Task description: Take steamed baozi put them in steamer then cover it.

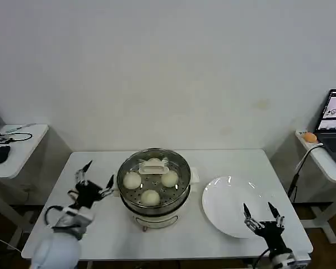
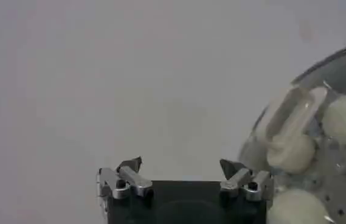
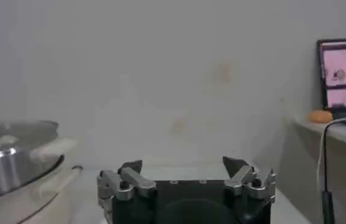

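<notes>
I see the clear glass cover (image 1: pixel 153 175) sitting on the shiny round steel steamer (image 1: pixel 154 205), creamy-white baozi (image 1: pixel 132 180) inside. My left tool (image 1: pixel 97 181) hovers beside it, spread wide and empty. My right tool (image 1: pixel 261 213) gapes empty over the white desk (image 1: pixel 112 235).

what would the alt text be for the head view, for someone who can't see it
A steel steamer with its glass cover on and baozi inside sits on a white table, beside a white plate. The open left gripper and open right gripper flank them.

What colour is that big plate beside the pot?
The plate is plain white, without any pattern; it shows best in the head view.
</notes>
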Motion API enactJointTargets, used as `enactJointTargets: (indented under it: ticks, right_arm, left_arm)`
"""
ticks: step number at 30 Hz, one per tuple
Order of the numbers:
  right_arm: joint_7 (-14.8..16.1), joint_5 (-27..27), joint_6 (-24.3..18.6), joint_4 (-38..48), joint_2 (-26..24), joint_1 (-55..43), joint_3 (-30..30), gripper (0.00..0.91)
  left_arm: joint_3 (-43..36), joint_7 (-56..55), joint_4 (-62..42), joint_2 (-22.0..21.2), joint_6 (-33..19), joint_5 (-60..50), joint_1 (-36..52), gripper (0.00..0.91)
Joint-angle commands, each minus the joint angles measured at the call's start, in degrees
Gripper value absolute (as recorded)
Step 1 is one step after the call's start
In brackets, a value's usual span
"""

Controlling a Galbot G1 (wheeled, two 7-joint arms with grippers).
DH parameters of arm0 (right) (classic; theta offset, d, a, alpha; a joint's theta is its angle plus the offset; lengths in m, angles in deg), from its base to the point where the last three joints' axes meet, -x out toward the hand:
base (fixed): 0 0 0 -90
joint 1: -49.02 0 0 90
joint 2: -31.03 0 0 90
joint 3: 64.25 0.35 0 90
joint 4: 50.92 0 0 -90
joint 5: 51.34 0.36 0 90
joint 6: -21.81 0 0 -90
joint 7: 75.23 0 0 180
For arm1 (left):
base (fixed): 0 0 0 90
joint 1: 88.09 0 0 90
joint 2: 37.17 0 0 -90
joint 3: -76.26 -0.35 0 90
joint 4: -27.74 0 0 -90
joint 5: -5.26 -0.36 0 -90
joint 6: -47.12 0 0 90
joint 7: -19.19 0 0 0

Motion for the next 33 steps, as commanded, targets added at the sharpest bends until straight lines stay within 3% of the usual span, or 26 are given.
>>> enactJointTargets:
  ticks: [1,8,14,33]
  right_arm:
    - [-1.9,-0.2,2.4,1.3,-1.3,0.5,-2.0,0.907]
    - [-1.4,-1.5,0.3,1.8,-1.3,-0.1,-3.1,0.907]
    - [-2.8,-3.3,2.7,0.3,-1.4,-0.3,-4.3,0.907]
    - [-3.0,-4.8,0.9,1.5,-1.5,-0.6,-4.4,0.907]
  left_arm:
    - [11.6,-0.1,-5.9,-1.2,-6.2,20.1,-12.0,0.907]
    - [11.4,0.4,-5.5,-3.1,-5.3,20.7,-13.6,0.907]
    - [10.8,0.5,-3.3,-4.6,-5.3,21.3,-15.1,0.907]
    - [9.4,0.9,-1.3,-6.4,-4.5,23.2,-15.7,0.907]
